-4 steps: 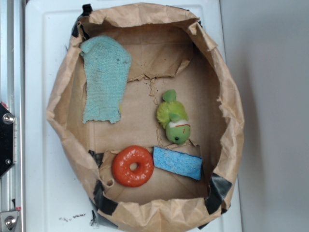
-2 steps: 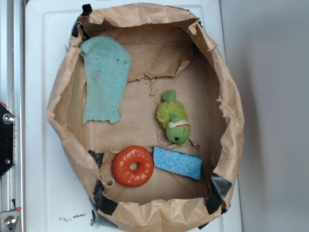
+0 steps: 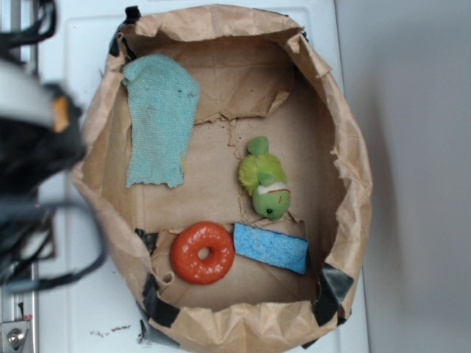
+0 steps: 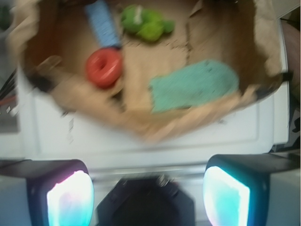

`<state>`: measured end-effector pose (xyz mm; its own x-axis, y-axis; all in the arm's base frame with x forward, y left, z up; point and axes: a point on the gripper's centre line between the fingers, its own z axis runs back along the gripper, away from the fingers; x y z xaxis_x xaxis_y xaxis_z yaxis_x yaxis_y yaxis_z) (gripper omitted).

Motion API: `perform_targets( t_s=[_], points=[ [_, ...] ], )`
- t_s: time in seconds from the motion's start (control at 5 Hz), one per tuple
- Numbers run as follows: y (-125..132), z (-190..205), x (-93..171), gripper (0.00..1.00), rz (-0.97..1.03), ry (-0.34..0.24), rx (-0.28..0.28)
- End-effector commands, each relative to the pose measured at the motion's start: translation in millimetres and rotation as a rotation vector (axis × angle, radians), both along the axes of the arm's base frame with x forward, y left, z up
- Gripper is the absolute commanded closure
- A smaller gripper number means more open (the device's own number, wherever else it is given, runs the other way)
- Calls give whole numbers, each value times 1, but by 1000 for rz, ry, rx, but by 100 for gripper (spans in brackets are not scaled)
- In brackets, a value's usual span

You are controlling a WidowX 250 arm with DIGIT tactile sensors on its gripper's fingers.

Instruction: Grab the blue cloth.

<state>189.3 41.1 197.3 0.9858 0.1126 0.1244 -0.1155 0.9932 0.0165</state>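
The blue cloth (image 3: 158,121) is a pale teal terry rag that lies flat in the back left of a low brown paper bag (image 3: 346,169). It also shows in the wrist view (image 4: 193,84), ahead of and right of centre. My gripper (image 4: 148,188) is open and empty, with its two lit fingers wide apart, outside the bag over the white surface. In the exterior view my arm (image 3: 33,140) is a dark blur at the left edge, left of the cloth and apart from it.
Inside the bag lie an orange ring (image 3: 202,252), a bright blue sponge (image 3: 270,248) and a green plush toy (image 3: 263,179). The bag's crumpled rim stands between my gripper and the cloth. A metal rail (image 3: 16,323) runs along the left edge.
My arm has swung into the exterior view at the left edge, where before only the rail showed. The cloth and other things in the bag have not moved.
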Motion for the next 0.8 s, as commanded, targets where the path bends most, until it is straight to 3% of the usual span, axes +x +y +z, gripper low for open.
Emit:
perform_targets(
  t_s=[0.0,0.4,0.6],
  points=[
    [44,-35,51,0,21,-8,49],
    [34,-71,68,0,-179,37,82],
    [54,-97,68,0,-152,100,124]
  ],
)
